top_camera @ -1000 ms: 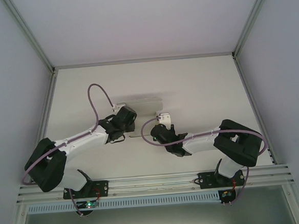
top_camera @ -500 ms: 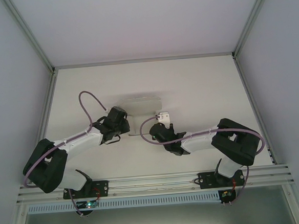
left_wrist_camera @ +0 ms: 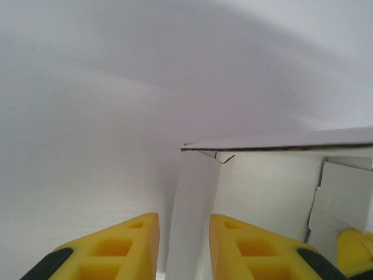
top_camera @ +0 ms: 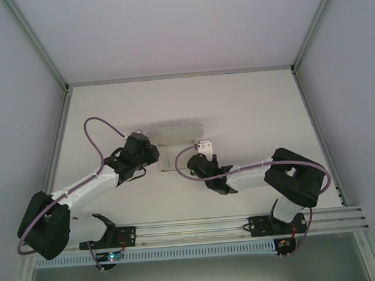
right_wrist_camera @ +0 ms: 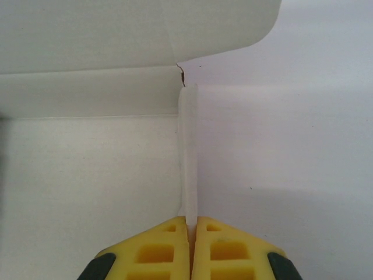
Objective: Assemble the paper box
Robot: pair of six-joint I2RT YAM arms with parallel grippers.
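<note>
Box (top_camera: 176,133) lies with long axis left-right; right gripper (right_wrist_camera: 192,224) pinches 1 wall; left gripper (left_wrist_camera: 182,226) fingers apart, straddling a panel.

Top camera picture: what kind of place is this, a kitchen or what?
Probably a robot lab test cell, not a kitchen: a bare white table boxed in by plain panels on metal framing, with a left arm and right arm bolted to a rail, working on a paper box.

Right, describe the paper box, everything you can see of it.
The paper box is thin plain white card, partly folded, standing on the table with walls upright and a round-cornered flap untucked. The right gripper is clamped on one thin upright wall; the left gripper straddles another wall, jaws apart.
</note>
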